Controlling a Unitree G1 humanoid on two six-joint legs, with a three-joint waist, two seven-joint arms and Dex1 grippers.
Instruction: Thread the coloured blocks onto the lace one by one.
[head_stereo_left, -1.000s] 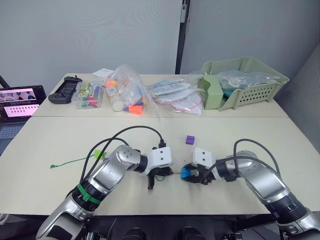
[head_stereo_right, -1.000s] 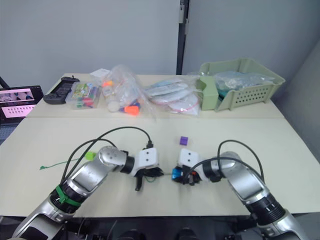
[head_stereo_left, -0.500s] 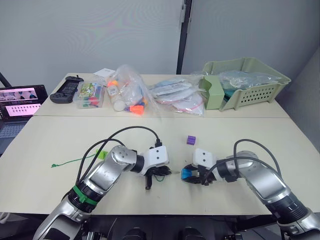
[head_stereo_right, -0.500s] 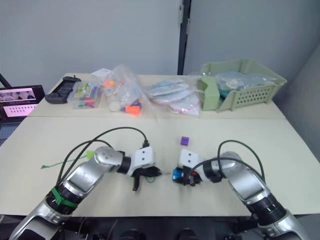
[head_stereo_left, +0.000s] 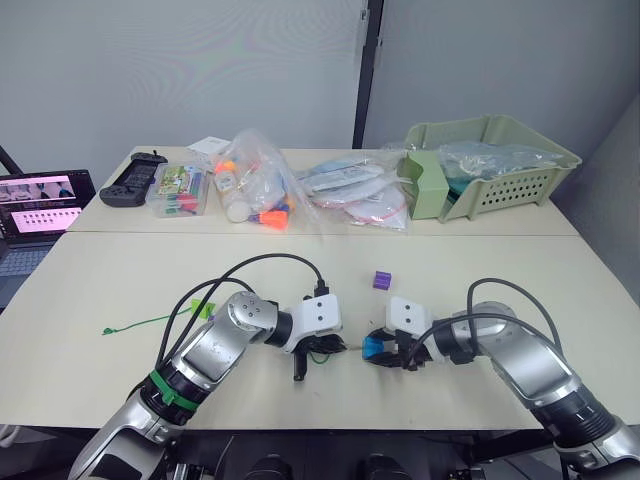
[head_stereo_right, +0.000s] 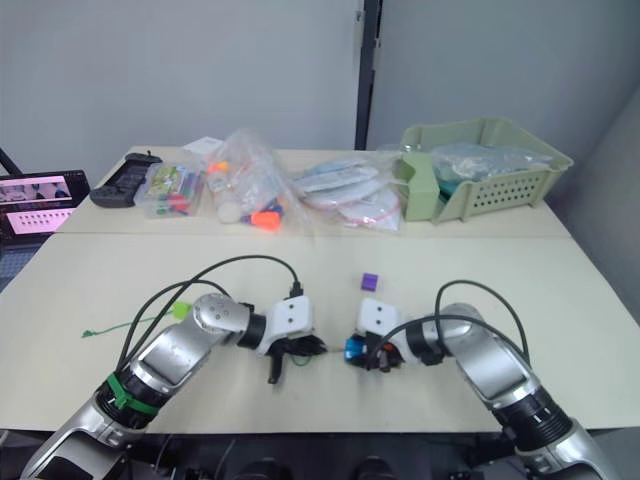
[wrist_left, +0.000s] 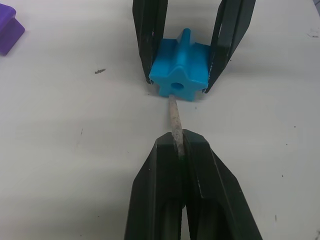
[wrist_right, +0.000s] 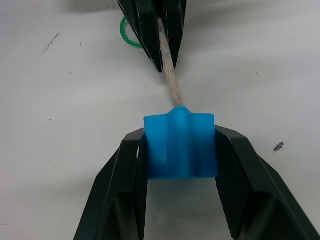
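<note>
My right gripper (wrist_right: 180, 136) is shut on a blue star-edged block (wrist_right: 181, 145), held just above the table with its hole facing my left gripper. My left gripper (wrist_left: 181, 143) is shut on the pale stiff tip (wrist_left: 175, 120) of the lace, and the tip's end is just short of the blue block's hole (wrist_left: 178, 86). The green lace (head_stereo_left: 145, 322) trails off to the left across the table. A purple block (head_stereo_left: 381, 280) lies just beyond the grippers. A lime green block (head_stereo_left: 203, 309) lies by my left arm's cable.
At the back of the table are a green basket (head_stereo_left: 500, 165), clear bags of toy pieces (head_stereo_left: 255, 185), a clear box (head_stereo_left: 178, 190) and a black controller (head_stereo_left: 130, 180). A screen (head_stereo_left: 35, 205) stands at the far left.
</note>
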